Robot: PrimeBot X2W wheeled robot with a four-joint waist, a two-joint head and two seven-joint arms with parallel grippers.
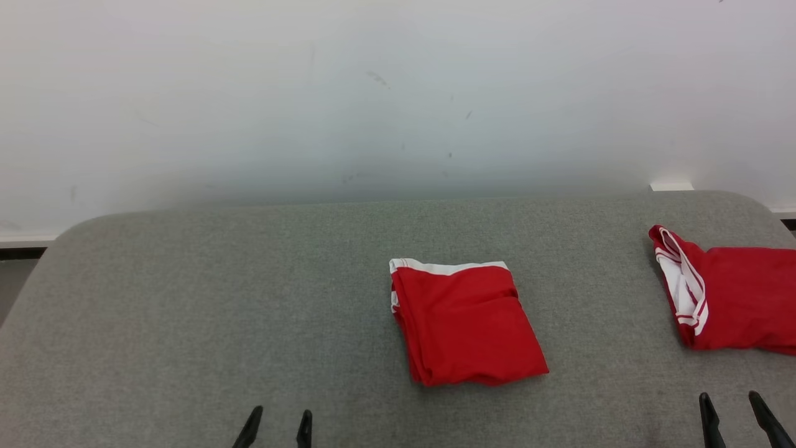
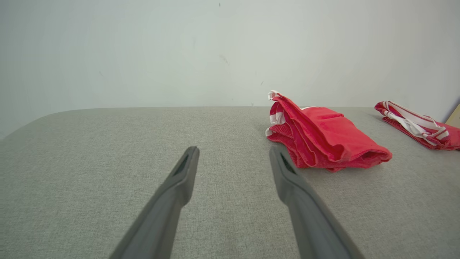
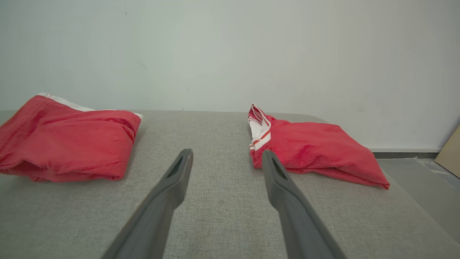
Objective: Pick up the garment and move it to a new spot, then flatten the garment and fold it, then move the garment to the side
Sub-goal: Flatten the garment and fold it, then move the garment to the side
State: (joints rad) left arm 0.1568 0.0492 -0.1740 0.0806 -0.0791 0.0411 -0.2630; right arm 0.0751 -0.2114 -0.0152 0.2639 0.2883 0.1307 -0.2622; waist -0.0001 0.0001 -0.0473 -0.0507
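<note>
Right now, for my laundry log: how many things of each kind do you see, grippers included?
Red garments: 2, the middle garment and the right garment.
Grippers: 2, the left gripper and the right gripper, both open.
Total: 4.

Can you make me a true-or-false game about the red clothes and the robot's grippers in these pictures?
1. Two garments lie on the grey fabric-covered surface: a folded red cloth garment with a white band in the middle and a second red cloth garment with white stripes to its right. True.
2. The left gripper is gripping the folded garment. False: its jaws are open and empty, short of the garment.
3. The right gripper has open jaws. True.
4. The two garments are stacked on each other. False: they lie apart, with bare grey surface between them.
</note>
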